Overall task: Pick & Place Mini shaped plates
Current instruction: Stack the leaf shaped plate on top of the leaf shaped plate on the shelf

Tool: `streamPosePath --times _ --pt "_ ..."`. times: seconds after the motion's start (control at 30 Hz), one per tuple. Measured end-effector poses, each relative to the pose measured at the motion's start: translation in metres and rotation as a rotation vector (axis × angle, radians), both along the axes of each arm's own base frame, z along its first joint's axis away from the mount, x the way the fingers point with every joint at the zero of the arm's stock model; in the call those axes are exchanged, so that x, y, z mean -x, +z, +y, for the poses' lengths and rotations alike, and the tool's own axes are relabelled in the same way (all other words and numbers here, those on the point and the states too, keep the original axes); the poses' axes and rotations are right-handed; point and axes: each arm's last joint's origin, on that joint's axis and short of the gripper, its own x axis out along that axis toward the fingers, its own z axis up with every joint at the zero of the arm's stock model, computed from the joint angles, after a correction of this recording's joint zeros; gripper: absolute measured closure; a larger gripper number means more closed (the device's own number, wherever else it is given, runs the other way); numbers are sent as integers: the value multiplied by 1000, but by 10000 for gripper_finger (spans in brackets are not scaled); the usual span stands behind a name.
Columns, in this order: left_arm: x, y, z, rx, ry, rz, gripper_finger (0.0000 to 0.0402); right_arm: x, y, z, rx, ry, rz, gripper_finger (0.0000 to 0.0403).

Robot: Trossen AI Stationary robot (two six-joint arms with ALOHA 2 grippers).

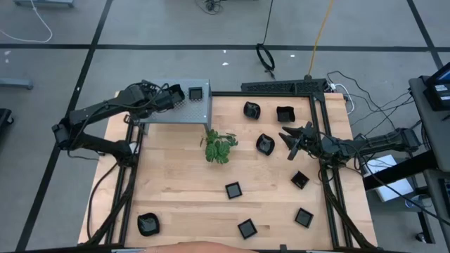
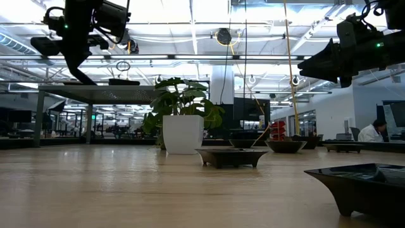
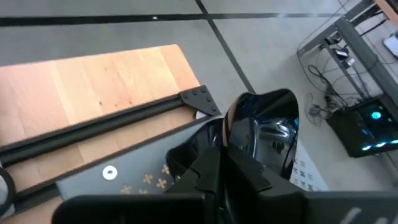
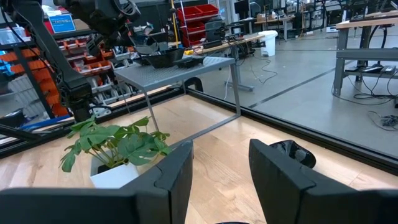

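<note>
High view findings: the left gripper [image 1: 176, 95] is over the grey perforated box [image 1: 184, 112] at the far left corner of the tabletop [image 1: 176, 204], with one mini shaped plate [image 1: 196, 92] already resting on the box top just beside it. In the left wrist view a glossy black plate [image 3: 261, 127] sits between that arm's jaws above the perforated surface; the jaws are nearly pressed together on it, and whether the grip is loosening cannot be told with certainty. The right gripper [image 1: 292, 138] hovers over the right side of the tabletop near a rounded plate [image 1: 264, 145], its jaws spread and holding nothing. Remaining on the wood are plates at the far right [image 1: 252, 109] [image 1: 285, 113], mid right [image 1: 299, 180], centre [image 1: 233, 190], and along the near edge [image 1: 247, 228] [image 1: 303, 217] [image 1: 148, 224]. A green plant sprig [image 1: 219, 146] stands near the middle. Judgement: the task is at an early stage, with most plates unmoved.
</note>
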Motion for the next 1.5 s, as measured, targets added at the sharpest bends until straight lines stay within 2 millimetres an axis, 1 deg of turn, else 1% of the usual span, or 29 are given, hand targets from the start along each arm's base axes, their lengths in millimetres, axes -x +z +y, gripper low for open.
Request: streamPosePath --times 0.3,0.43,0.53,0.83,0.93,1.03,1.17,1.3,1.4,1.5 --pt "-10 -9 5 7 32 -12 373 0 0 0 0 1 0 258" --pt "-11 -10 6 1 42 -23 369 0 0 0 0 0 0 257" --pt "-11 -9 6 -2 42 -24 350 0 0 0 0 0 0 259" --pt "-13 -7 1 -40 -10 6 264 0 0 0 0 0 0 259" --pt "-12 -2 -4 -96 -43 2 248 0 0 0 0 0 0 258" --pt "-11 4 -10 -141 -90 -15 241 0 0 0 0 0 0 257" --pt "-12 13 -19 -150 -216 -29 241 0 0 0 0 0 0 259" --pt "-20 21 -25 -114 -428 -38 240 0 0 0 0 0 0 257" --pt "-28 27 -27 -58 -653 -4 240 0 0 0 0 0 0 258" --pt "-38 31 -28 19 -964 73 240 0 0 0 0 0 0 259"
